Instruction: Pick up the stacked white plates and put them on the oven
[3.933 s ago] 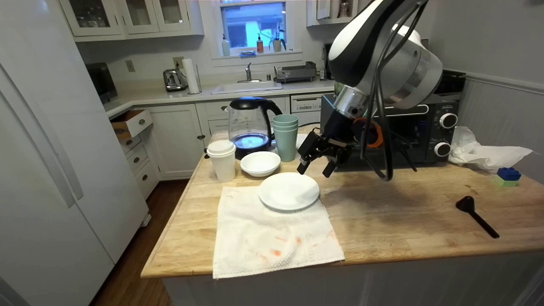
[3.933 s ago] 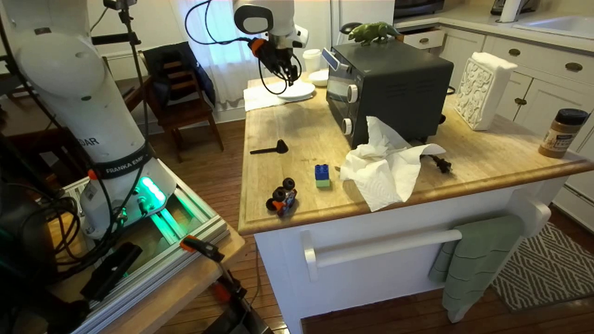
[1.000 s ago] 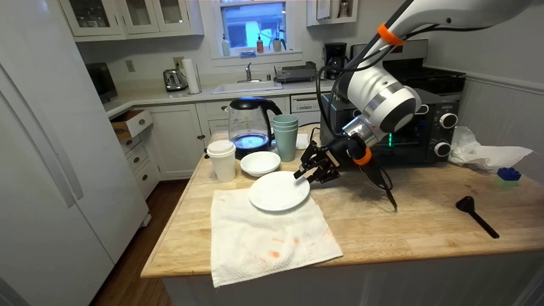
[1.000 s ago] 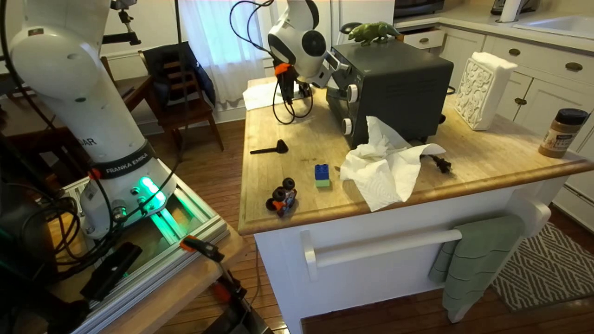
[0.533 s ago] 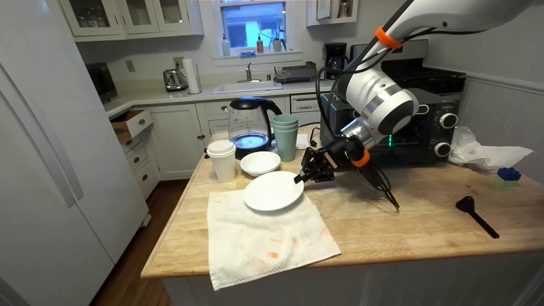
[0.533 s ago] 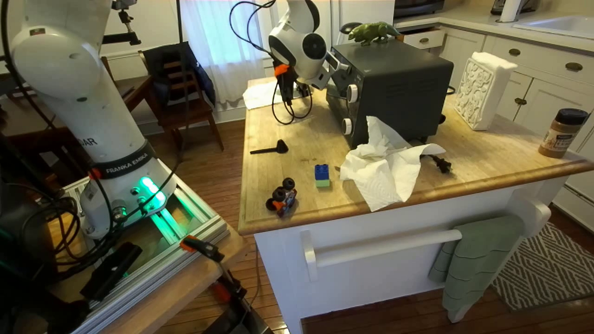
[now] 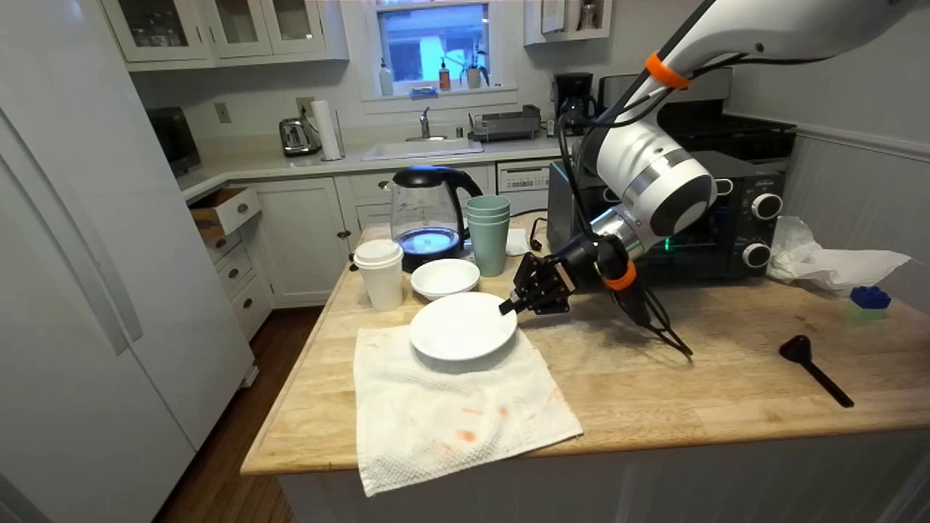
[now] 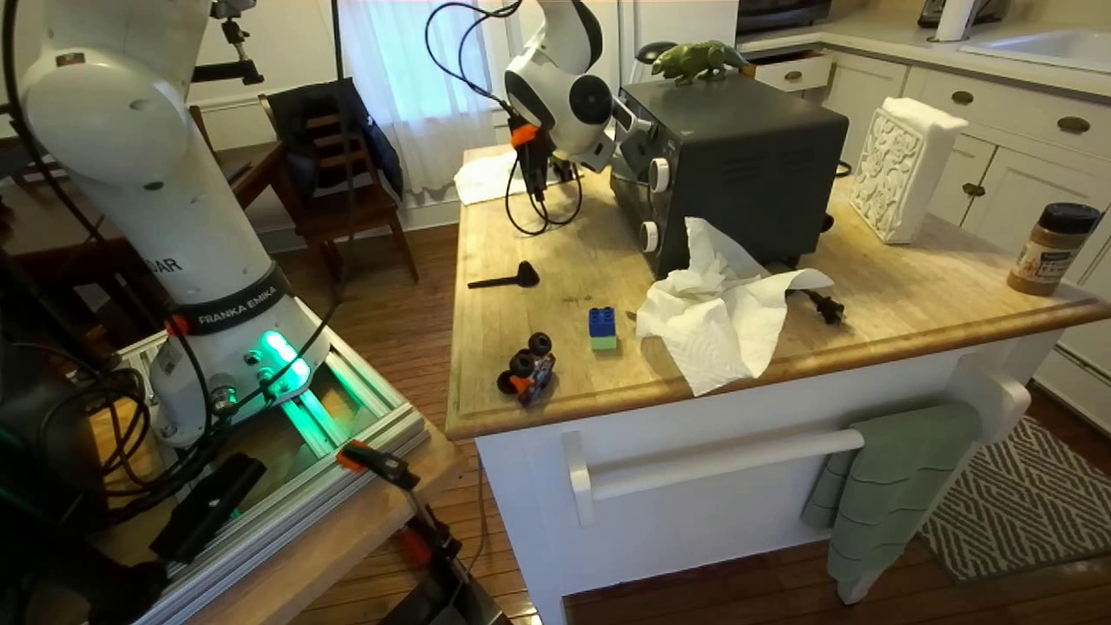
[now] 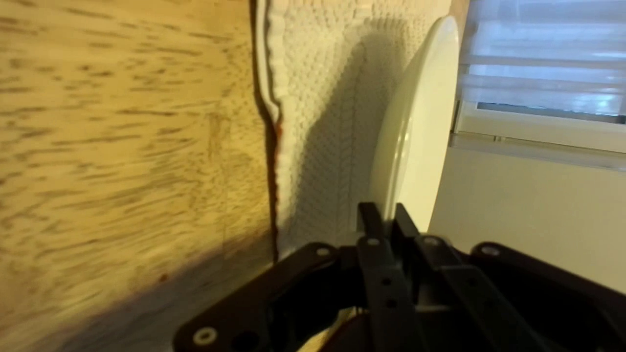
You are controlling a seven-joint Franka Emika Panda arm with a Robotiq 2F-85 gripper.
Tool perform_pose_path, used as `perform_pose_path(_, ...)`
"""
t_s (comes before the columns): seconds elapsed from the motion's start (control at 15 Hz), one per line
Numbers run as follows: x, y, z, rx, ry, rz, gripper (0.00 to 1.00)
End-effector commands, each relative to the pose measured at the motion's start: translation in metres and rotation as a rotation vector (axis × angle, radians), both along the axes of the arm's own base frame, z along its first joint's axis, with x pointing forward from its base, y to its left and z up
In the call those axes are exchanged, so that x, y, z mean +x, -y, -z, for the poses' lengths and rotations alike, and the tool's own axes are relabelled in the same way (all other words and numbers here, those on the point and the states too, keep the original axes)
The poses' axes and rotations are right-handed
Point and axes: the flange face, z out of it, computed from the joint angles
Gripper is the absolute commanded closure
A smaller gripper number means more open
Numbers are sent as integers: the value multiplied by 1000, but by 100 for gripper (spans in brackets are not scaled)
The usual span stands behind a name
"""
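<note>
In an exterior view, left to right: a lidded cup (image 7: 380, 278), a kettle (image 7: 429, 220) and a bowl (image 7: 445, 278) are seen on the wooden surface (image 7: 312, 418). The stacked plates (image 7: 463, 327) are held over the rear of a stained towel (image 7: 450, 407); contact with it cannot be judged. Green cups (image 7: 489, 241) are noted behind. The plates' right rim is pinched by the hand (image 9: 386, 218) (wrist view). Farther right, the oven (image 7: 716, 247) is observed, with crumpled paper (image 7: 825, 258) just beside it.
</note>
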Motion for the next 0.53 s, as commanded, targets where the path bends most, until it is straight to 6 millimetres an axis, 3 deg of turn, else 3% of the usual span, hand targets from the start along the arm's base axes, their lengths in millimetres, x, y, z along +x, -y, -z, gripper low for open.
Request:
perform_pose_path(0.0, -17, 8, -6, 56, 65, -12, 98)
perform_pose_path(0.47, -69, 13, -22, 92, 14, -20, 98)
